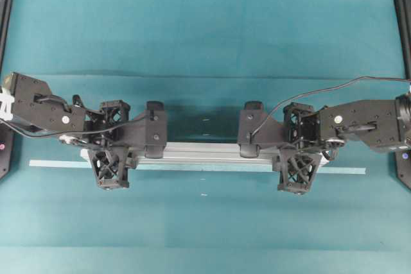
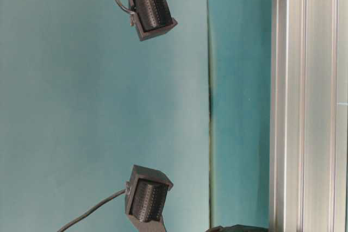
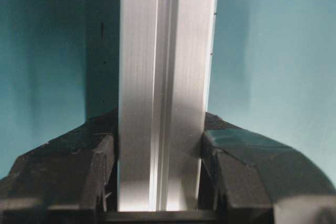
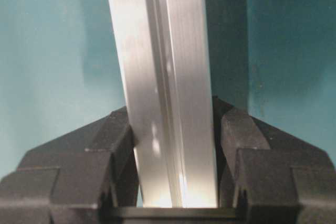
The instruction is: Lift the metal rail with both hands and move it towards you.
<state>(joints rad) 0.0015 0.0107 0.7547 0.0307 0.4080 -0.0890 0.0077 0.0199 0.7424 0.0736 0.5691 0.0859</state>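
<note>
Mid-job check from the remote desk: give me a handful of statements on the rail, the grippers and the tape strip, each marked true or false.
1. Both grippers are closed on the metal rail. True: the left gripper and the right gripper each have fingers pressed to its two sides.
2. The rail is a dark wooden beam. False: it is silver metal with lengthwise grooves.
3. The pale tape strip shows past both ends of the rail in the overhead view. True.
4. Only the left gripper holds the rail. False: the right gripper clamps it too.
5. The two grippers grip the rail side by side at its middle. False: they hold it apart, one towards each end.
</note>
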